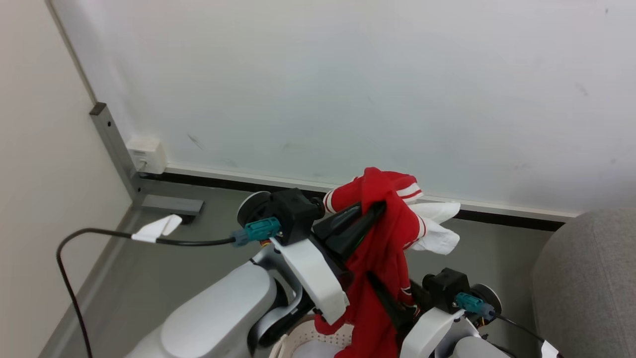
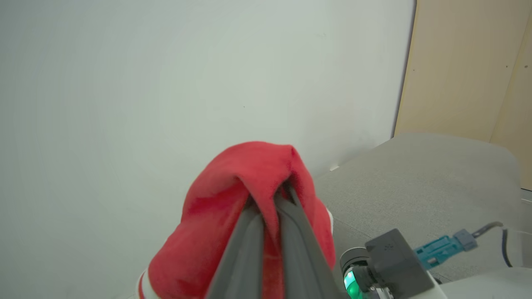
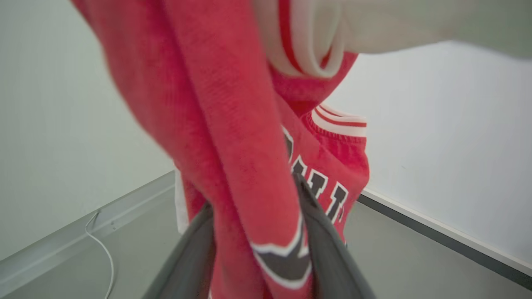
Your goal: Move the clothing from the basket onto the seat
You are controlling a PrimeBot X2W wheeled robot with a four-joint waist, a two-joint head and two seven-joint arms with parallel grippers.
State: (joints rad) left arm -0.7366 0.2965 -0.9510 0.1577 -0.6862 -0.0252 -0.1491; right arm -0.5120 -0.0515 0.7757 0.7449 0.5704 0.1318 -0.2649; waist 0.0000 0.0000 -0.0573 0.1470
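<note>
The red clothing [image 1: 382, 248] with white panels hangs from my raised left gripper [image 1: 378, 208], which is shut on its top fold [image 2: 232, 187]. The cloth trails down to the cream basket [image 1: 310, 332] at the bottom edge. Lower down, my right gripper [image 1: 377, 288] stands open with a hanging strand of the jersey [image 3: 232, 124] between its fingers [image 3: 328, 249]; black and white lettering shows beside them. The grey seat [image 1: 586, 278] lies to the right, beyond the cloth in the left wrist view [image 2: 415, 182].
A white wall with a dark skirting strip runs close ahead. A grey post [image 1: 117, 149] and a socket box [image 1: 146, 154] stand at the left corner. A black cable [image 1: 99, 233] with a white tag loops from my left wrist. Pale cloth [image 1: 310, 350] lies in the basket.
</note>
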